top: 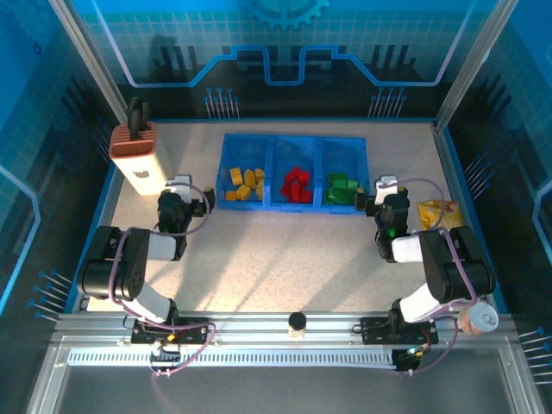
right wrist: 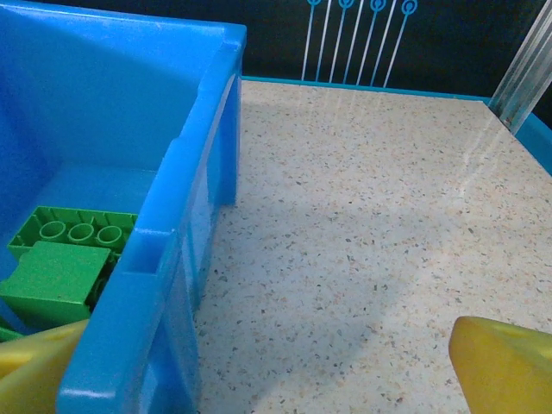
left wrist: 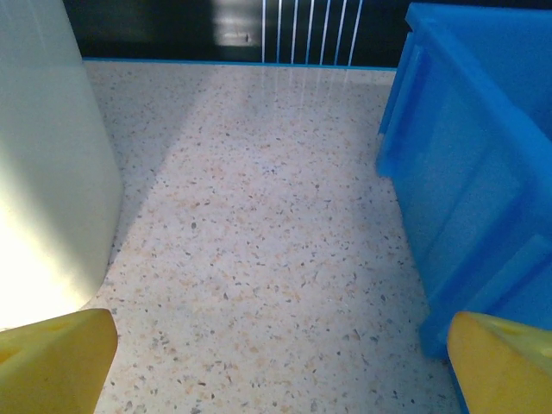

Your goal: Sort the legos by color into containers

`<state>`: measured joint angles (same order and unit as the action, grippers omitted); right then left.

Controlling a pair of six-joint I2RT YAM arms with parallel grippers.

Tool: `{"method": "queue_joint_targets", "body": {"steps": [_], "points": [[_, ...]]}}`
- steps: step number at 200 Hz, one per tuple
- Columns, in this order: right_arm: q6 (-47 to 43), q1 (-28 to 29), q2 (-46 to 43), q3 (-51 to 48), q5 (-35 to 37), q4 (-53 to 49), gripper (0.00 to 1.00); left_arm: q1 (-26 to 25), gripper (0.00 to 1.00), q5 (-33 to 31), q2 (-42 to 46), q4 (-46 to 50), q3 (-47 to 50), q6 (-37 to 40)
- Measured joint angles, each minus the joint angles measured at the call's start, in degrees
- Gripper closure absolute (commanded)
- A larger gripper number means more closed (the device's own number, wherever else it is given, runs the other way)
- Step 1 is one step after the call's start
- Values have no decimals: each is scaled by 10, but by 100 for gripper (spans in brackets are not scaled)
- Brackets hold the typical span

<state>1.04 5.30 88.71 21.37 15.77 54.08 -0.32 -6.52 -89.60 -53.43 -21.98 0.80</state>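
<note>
One blue bin [top: 294, 138] on the desk [top: 285, 250] has three compartments, holding yellow legos [top: 245, 186], red legos [top: 297, 185] and green legos [top: 343, 188] (piles too bunched to count). Left gripper [top: 179, 185] and right gripper [top: 385, 186] stand spread, empty.

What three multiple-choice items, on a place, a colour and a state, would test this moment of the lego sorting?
1. Where are the red legos? A. on the table B. middle compartment C. white box
2. What colour fills the right-end compartment? A. green B. yellow C. red
3. How do the left hand and right hand stand? A. both shut B. both open, empty C. one shut
Key: 1 B, they lie between the yellow legos and green legos; 2 A, the right wrist view shows green bricks inside it; 3 B, each wrist view shows fingers spread wide, gripping nothing.
</note>
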Motion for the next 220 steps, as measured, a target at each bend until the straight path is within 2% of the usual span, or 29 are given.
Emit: {"method": "queue_joint_targets", "body": {"steps": [220], "points": [[0, 0, 0, 0, 0, -7, 0, 0, 1, 10, 0, 9, 0, -5]]}}
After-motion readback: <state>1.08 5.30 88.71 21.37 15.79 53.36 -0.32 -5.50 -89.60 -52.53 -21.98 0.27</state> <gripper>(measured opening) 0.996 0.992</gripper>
